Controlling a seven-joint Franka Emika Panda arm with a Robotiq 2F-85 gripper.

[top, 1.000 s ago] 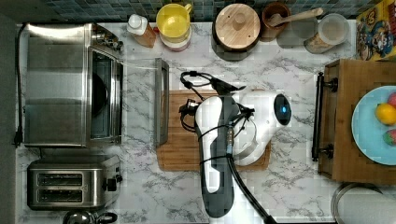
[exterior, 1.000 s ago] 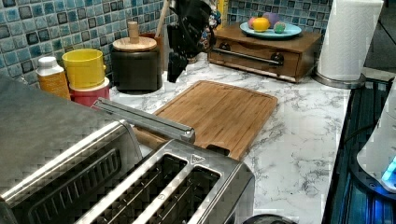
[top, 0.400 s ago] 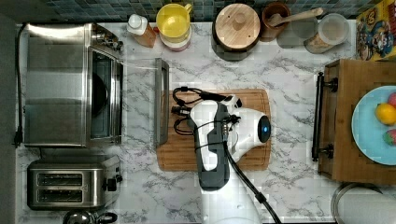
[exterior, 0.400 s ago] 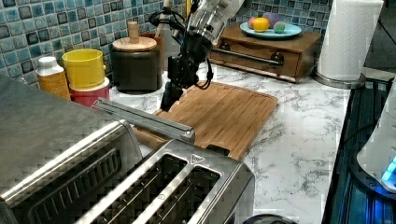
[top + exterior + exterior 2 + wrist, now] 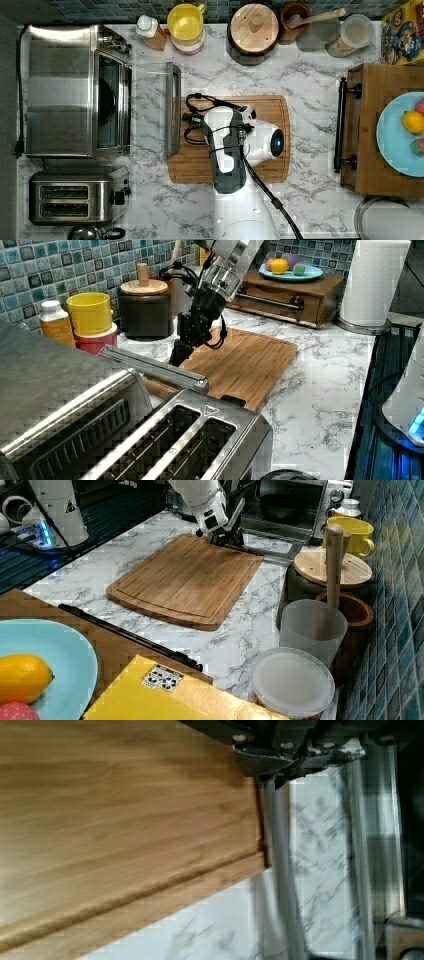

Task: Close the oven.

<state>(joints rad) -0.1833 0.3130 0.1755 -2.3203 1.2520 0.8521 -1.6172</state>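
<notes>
Oven [image 5: 75,90] at the top view's left stands with its door [image 5: 150,107] dropped flat over the tabletop [image 5: 310,80], handle [image 5: 172,107] just beside the board [image 5: 270,165]; the arm [image 5: 227,150] reaches over the board's edge. In the left view the gripper [image 5: 181,347] hangs low by the handle [image 5: 155,369]; whether its fingers are spread or closed cannot be told. In the right view the oven [image 5: 290,505] is open beyond the board [image 5: 185,580]. In the wrist view the handle [image 5: 280,885] runs along the board [image 5: 125,820].

White robot arm reaches in from the top view's bottom edge, wrist bent downward, its dark tool [image 5: 181,347] lowered close to the counter [image 5: 320,390], cables looping beside it.
</notes>
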